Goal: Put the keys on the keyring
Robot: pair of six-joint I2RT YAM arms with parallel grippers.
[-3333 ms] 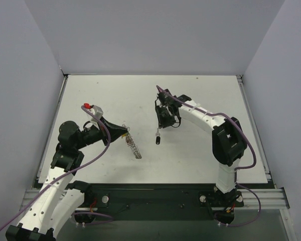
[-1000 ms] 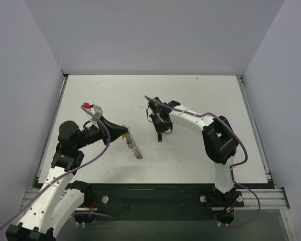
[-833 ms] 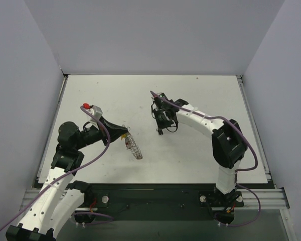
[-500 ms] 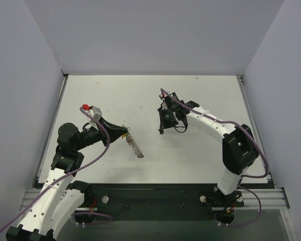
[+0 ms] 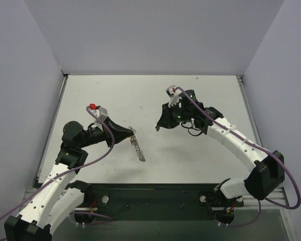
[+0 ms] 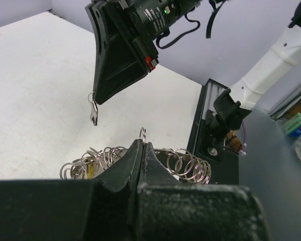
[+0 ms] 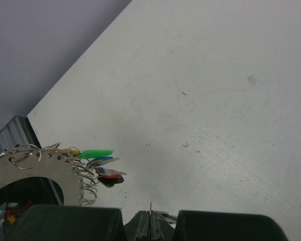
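My left gripper (image 5: 128,134) is shut on the keyring (image 5: 138,149), a silver coil-rimmed ring held edge-on above the table. In the left wrist view the fingertips (image 6: 135,148) pinch a small loop on the keyring (image 6: 190,160). The right wrist view shows the keyring (image 7: 45,168) carrying yellow (image 7: 67,150), green (image 7: 95,153), blue (image 7: 104,161), red (image 7: 110,172) and black-headed (image 7: 110,181) keys. My right gripper (image 5: 160,125) is shut on a small key (image 5: 157,128), right of the ring and in the air. Its silver blade (image 6: 93,113) hangs below the fingers; its head is hidden.
White table (image 5: 200,150) with pale walls at the back and both sides. A black frame rail (image 5: 155,193) runs along the near edge. The right arm's base (image 6: 226,110) shows in the left wrist view.
The right gripper took the small key off the table and lifted it. The left gripper with the keyring shifted slightly right.
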